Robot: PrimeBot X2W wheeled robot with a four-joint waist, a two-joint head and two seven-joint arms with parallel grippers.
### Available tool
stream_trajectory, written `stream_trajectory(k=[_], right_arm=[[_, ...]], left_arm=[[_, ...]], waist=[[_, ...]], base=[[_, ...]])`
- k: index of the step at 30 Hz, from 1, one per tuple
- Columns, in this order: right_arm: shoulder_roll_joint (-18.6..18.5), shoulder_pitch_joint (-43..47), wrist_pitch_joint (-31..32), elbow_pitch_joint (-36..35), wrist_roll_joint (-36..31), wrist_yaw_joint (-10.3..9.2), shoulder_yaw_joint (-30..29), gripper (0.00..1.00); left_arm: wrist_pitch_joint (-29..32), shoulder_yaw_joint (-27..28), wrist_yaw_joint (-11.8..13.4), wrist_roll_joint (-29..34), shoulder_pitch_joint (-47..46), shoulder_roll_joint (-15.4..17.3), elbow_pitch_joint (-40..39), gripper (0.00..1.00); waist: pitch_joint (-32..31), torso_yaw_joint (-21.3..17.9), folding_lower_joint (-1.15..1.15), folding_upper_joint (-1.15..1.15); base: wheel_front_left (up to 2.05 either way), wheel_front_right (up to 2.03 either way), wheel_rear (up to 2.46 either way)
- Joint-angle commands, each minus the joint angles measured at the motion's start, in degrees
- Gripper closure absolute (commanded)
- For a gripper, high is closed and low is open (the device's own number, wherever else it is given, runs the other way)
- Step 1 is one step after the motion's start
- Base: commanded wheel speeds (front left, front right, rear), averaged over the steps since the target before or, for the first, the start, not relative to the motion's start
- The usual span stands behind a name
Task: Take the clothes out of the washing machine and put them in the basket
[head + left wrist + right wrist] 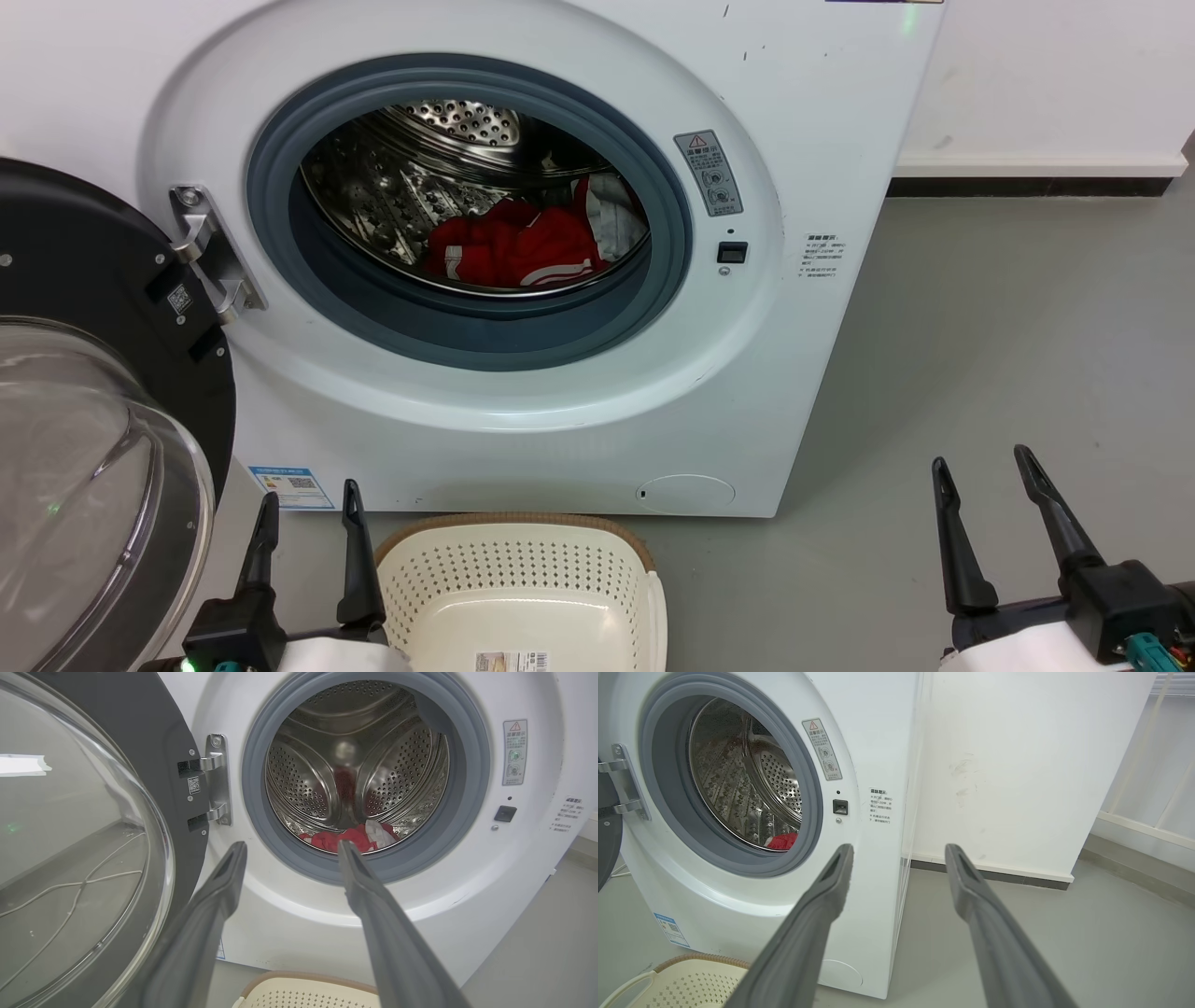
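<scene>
Washing machine [822, 112], door [93, 280] swung wide to the robot's left; the door is cut off by the picture's left and bottom edges.
Clothes [518, 247]: a red heap with white stripes, low in the drum [411, 187], right of centre. A pale piece lies against its right side. The grey rubber ring [467, 336] hides the heap's lower edge; how many garments, cannot tell. No lettering can be made out on them.
Basket [504, 569] on the floor just in front of the machine, nothing in it but a paper label [512, 662] on its bottom, cut off by the bottom edge.
Left gripper [310, 493]: fingers spread apart, holding nothing, beside the basket's left side. Right gripper [980, 458]: likewise spread and holding nothing, over bare floor well right of the machine.
Writing: grey warning sticker [709, 173] with a red triangle right of the opening; white text sticker [822, 256] further right; blue label [291, 486] with a QR code low on the front; QR sticker [180, 300] on the door rim. All print too small to read.
</scene>
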Motion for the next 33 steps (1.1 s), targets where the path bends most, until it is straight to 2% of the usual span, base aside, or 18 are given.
stream_trajectory(k=[1, 6, 33], right_arm=[[-0.1, 0.4, -0.6, -0.4, -1.0, -0.02, 0.1, 0.00], [-0.1, 0.7, -1.0, -0.6, -2.7, -0.02, 0.3, 0.00], [-0.1, 0.4, -0.9, 1.1, 0.5, -0.03, 0.1, 0.00]], left_arm=[[-0.6, 0.0, 0.2, 1.1, 0.5, 0.1, -0.5, 0.00], [-1.0, -0.1, 0.4, 2.4, 1.0, 0.1, -0.3, 0.00], [-1.0, 1.1, -1.4, 1.5, -0.4, 0.1, 2.4, 0.00]], waist=[[0.0, 0.0, 0.00, 0.00], [0.0, -0.1, 0.00, 0.00], [0.2, 0.1, 0.00, 0.00]], base=[[0.00, 0.00, 0.00], [0.00, 0.00, 0.00], [0.00, 0.00, 0.00]])
